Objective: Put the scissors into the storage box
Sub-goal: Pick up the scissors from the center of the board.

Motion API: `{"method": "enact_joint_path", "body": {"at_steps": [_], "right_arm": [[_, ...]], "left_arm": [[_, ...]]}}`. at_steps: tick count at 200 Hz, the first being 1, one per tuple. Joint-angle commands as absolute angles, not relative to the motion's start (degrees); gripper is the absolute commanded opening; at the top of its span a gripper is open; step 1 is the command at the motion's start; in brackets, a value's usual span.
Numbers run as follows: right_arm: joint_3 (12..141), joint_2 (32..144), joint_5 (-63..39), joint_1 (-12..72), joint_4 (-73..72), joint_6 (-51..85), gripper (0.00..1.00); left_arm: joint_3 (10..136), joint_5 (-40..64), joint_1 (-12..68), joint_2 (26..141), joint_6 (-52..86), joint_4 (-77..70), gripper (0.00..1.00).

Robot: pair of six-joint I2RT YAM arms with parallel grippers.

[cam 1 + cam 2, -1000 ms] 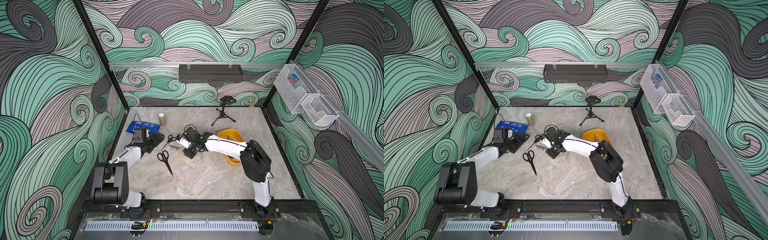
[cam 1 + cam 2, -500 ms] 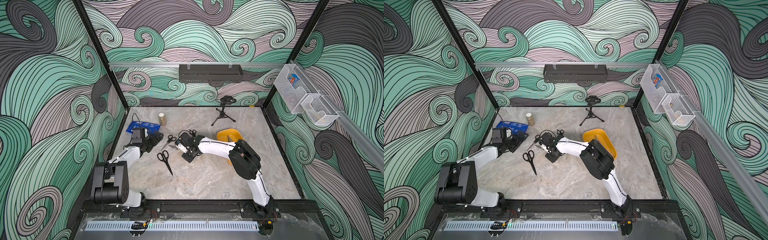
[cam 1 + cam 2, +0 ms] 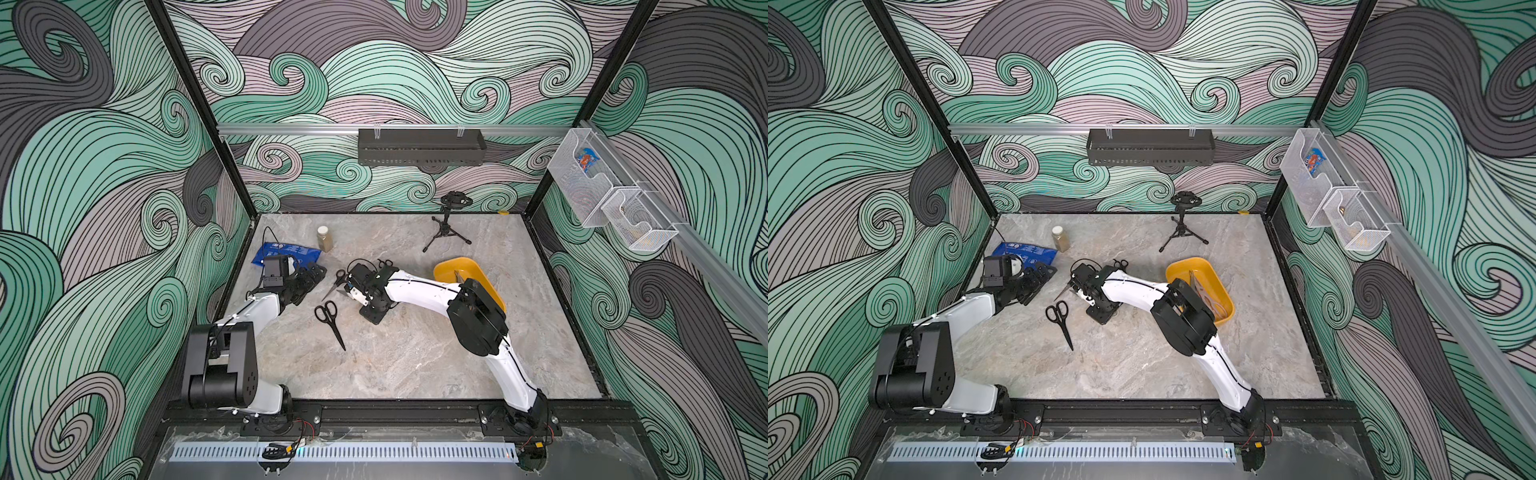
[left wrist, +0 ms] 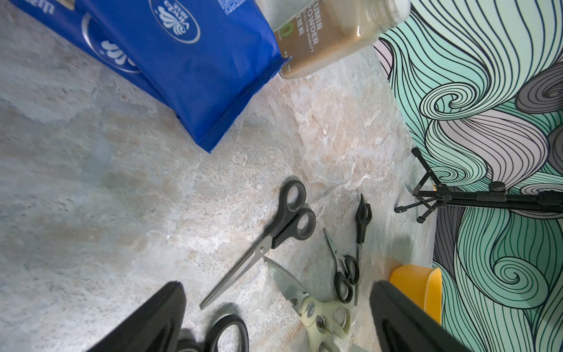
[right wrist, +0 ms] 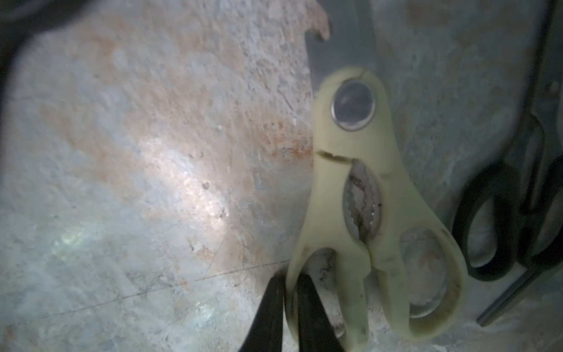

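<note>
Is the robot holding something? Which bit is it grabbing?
Yes. The right gripper pinches the cream scissors by the rim of one handle loop. The left gripper is open, holding nothing.

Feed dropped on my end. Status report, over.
Right gripper shut on cream kitchen scissors, one handle loop. Left gripper open, empty. Storage box partly behind right arm. Black pair close alongside the grip.

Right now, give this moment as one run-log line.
phase: grasp | right pincer: shut on cream kitchen scissors, handle loop | left pincer: open, empty | large black scissors: on table
</note>
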State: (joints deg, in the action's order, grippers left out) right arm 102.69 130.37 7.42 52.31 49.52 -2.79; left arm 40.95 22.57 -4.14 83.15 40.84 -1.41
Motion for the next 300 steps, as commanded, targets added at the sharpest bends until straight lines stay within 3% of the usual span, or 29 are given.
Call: {"method": "enact_joint_path", "body": {"at_steps": [1,96,235,300], "right_arm": [[101.59,135.39,8.55,52.38,54.03,-2.96,0.03],[102.03,133.19,8.34,52.44,51.81,-4.03,0.00],[76.12,103.56,4.24,51.21,33.19,0.03,0.00],[69.44,89.13,8.23,39.85,33.22,4.08,0.00]], "left_arm": [[40.36,23.36,-4.73,83.67,41.22,-2.47,0.99],[40.20,23.73,-5.32,83.56,41.48,-2.81,0.99],[39.81,22.77,-5.63,82.66,40.96,-2.90,0.99],[39.02,25.30,-3.55,82.17,40.22,-5.66,0.98]]}}
